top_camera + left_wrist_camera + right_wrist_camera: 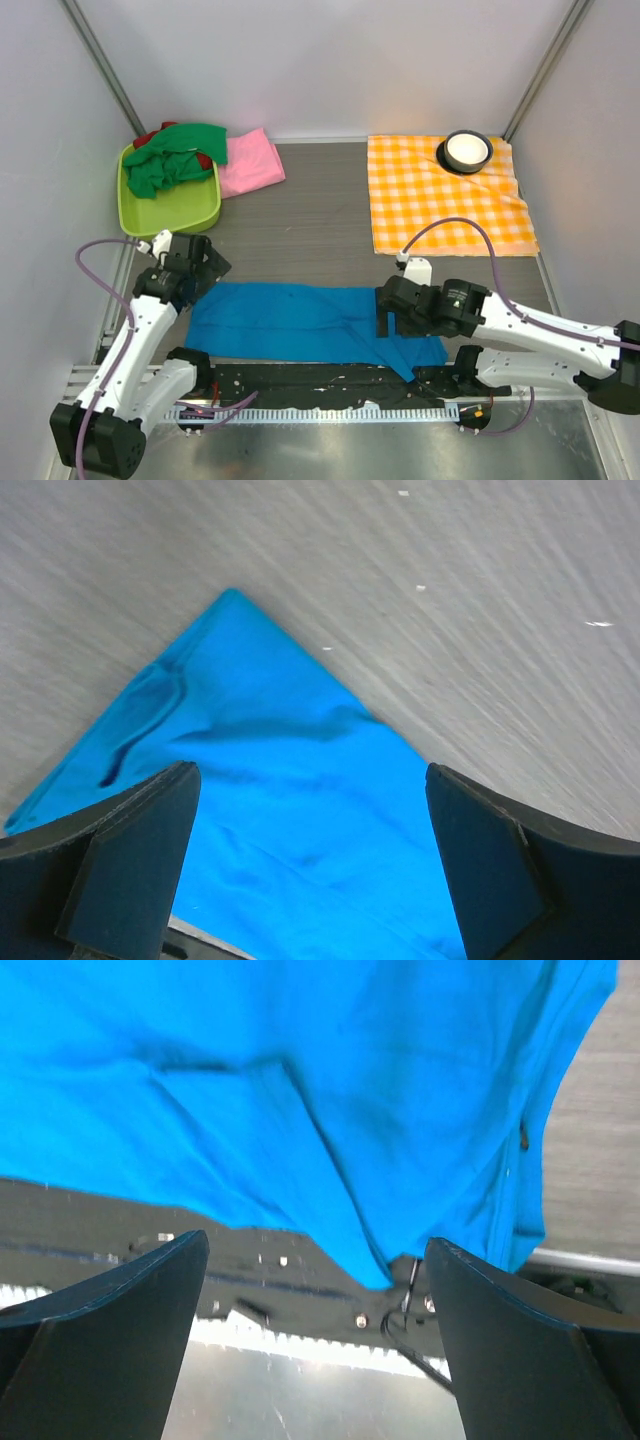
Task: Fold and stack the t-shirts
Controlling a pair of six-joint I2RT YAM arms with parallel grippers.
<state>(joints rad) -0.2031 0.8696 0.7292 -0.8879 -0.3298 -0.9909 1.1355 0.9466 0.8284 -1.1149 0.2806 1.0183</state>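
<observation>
A bright blue t-shirt lies folded into a long flat band along the table's near edge. Its right end hangs a little over the black front rail. My left gripper stands open just above the band's far left corner, and in the left wrist view the blue t-shirt lies loose below my left gripper. My right gripper hovers open over the right end; the blue t-shirt lies beyond my right gripper, not held. A green t-shirt and a red t-shirt are heaped in a bin. A pink t-shirt lies beside it.
A lime-green bin sits at the back left. An orange-and-white checked cloth is spread at the back right with a black bowl on its far edge. A black rail runs along the near edge. Walls close in on three sides.
</observation>
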